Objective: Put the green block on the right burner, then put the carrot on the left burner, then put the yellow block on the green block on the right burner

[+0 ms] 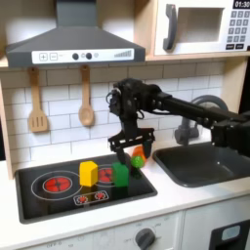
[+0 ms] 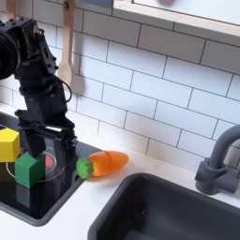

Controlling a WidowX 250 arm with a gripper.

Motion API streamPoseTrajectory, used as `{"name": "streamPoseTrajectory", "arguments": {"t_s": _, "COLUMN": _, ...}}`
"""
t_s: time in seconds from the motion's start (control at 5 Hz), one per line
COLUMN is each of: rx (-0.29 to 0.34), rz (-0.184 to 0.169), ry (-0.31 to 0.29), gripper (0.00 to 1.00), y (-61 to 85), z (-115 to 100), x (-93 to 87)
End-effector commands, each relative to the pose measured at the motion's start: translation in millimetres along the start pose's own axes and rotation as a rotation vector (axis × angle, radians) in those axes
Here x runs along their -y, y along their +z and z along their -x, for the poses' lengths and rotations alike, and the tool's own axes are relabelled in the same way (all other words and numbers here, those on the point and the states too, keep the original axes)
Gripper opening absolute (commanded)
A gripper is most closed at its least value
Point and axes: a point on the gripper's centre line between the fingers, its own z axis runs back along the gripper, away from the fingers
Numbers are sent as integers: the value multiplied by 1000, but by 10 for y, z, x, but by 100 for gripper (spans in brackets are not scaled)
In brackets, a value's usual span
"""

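My gripper (image 1: pixel 130 149) hangs over the back right part of the glossy black hob (image 1: pixel 39 198), fingers pointing down and spread apart, with nothing between them; in the second exterior view the gripper (image 2: pixel 47 139) shows the same, two dark fingers (image 2: pixel 31 142) parted and empty. The green block (image 1: pixel 120 173) is a small bright green cube sitting on the right burner (image 1: pixel 109 174) in the first exterior view, and the yellow block (image 1: pixel 88 173), a plain yellow cube of much the same size, stands just beside it towards the first exterior view's left, between the two burners. In the second exterior view the green block (image 2: pixel 28 170) rests on white rings with the yellow block (image 2: pixel 8 144) close behind it. The carrot (image 2: pixel 103 164) lies on its side at the hob's edge on the white counter (image 2: pixel 89 202), orange tapered body with a green leafy end (the green end points towards the hob, close to my fingers but apart from them). In the first exterior view the carrot (image 1: pixel 139 157) shows between my fingers, by the right one. The left burner (image 1: pixel 56 182), white concentric rings with a red centre, lies bare. A dark sink (image 1: pixel 200 166) sits to the first exterior view's right.
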Motion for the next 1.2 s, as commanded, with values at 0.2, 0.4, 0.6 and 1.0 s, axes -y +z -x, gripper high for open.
{"name": "streamPoseTrajectory", "arguments": {"t_s": 0.2, "rx": -28, "rz": -2, "ry": -35, "gripper": 100, "y": -115, "z": -2, "x": 108}}
{"name": "streamPoseTrajectory", "arguments": {"t_s": 0.4, "rx": -25, "rz": -3, "ry": -60, "gripper": 100, "y": -159, "z": -53, "x": 188}}
{"name": "streamPoseTrajectory", "arguments": {"t_s": 0.6, "rx": -22, "rz": -15, "ry": -57, "gripper": 100, "y": -165, "z": -140, "x": 201}}
{"name": "streamPoseTrajectory", "arguments": {"t_s": 1.0, "rx": -18, "rz": -80, "ry": -34, "gripper": 100, "y": -205, "z": -384, "x": 134}}
